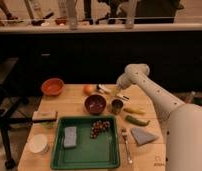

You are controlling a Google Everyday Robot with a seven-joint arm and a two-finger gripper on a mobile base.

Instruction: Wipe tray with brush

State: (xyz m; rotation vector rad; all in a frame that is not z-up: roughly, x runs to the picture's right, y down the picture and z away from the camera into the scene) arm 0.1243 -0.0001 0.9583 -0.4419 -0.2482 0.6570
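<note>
Noted large rectangular green plastic tray (89, 153) at lower centre of wooden surface (69, 107). Found slender white-handled dish brush (103, 89) above it, right of centre, end effector (119, 93) just beside; cannot tell grip state.

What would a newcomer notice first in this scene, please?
The green tray at the near edge of the table draws the eye first, holding a grey sponge and dark grapes. Then the white arm on the right, its gripper low over the far side, beside the brush.

tool (118, 93) just behind cup (117, 106), bowl (95, 104) alongside
</note>
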